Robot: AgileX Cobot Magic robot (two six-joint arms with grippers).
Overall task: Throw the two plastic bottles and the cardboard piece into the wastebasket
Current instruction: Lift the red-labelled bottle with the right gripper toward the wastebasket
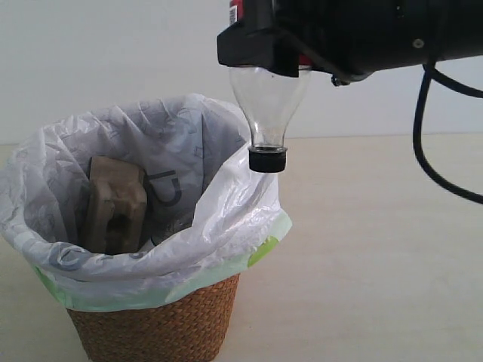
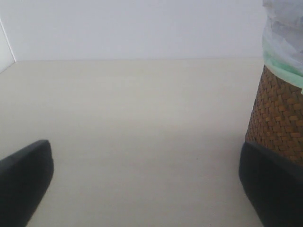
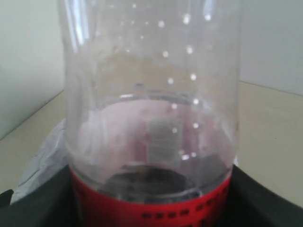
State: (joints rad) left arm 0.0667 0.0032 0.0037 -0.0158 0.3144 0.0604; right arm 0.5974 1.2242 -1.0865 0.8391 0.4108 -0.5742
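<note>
The wastebasket (image 1: 158, 324) already holds the cardboard piece (image 1: 113, 204), which leans against the liner. Your right claw (image 1: 263, 53) is clamped on the red-label bottle (image 1: 268, 102), upended, its black cap (image 1: 267, 160) just above the basket's rim (release looks close, though it isn't clearly over the opening). Your left claw (image 2: 142, 184) is spread apart and holds nothing, low over the bench (image 1: 377, 264) beside the basket. The green-label bottle appears in no view. It may lie deep in the liner, but you can't confirm that.

loc: lab-type test bench | evid: bare beige tabletop (image 2: 132, 142), blank white wall (image 1: 113, 53), robot cable (image 1: 416, 136)
</note>
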